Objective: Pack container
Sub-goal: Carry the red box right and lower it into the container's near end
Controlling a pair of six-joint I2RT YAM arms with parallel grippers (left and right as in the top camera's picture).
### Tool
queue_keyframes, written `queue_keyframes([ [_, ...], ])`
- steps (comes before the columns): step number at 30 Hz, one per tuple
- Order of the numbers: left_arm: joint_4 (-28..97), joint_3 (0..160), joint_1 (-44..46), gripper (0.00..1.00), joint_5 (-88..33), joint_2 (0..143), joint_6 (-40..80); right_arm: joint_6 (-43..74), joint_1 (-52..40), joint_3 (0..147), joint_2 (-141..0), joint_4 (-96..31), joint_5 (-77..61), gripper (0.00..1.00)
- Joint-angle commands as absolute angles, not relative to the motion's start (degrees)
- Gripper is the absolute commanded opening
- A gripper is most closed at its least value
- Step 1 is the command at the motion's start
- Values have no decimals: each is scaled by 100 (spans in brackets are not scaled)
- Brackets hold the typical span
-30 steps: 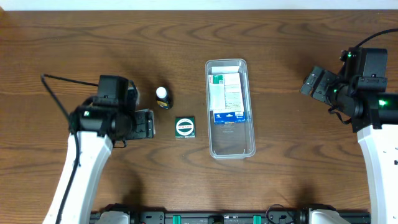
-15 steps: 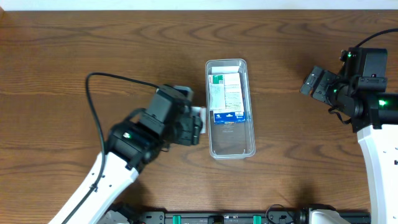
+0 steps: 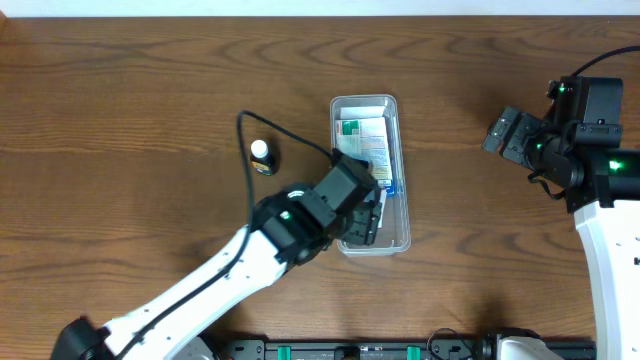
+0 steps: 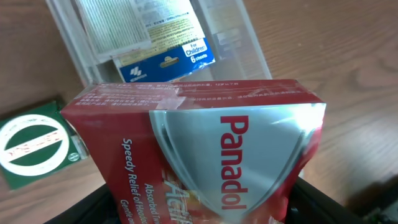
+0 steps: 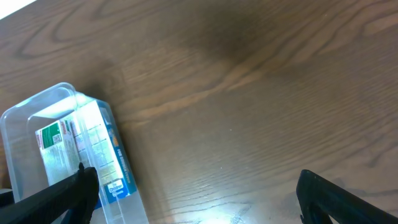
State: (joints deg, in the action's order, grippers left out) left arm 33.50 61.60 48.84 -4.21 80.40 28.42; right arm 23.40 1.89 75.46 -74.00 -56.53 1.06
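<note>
While over container (image 4: 239, 28), red Panadol box (image 4: 211, 155), "Speedy Relief" txt.

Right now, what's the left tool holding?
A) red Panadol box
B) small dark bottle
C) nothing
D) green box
A: in the left wrist view the left tool grips a red Panadol box near the clear container. The green box lies on the table, and the small dark bottle stands apart.

Between the left jaws we see a glossy, foil-silver cardboard Panadol box (image 4: 205, 155); beyond them, the container (image 4: 241, 37) is clear smooth plastic, the table (image 4: 348, 62) satiny wood.
</note>
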Motion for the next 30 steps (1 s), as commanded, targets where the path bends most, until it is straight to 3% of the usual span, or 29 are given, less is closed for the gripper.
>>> queue_keyframes([
  [1,3229,6276,4901,72,-294,8320,3103,2307,244,7566,-7389,-5662,126,99],
  [11,2775,6276,5107,72,-316,9004,3229,2309,244,7566,-7389,-5662,126,99],
  [30,3142,6276,5201,72,-401,9074,4281,2307,244,7566,-7389,-5662,126,99],
])
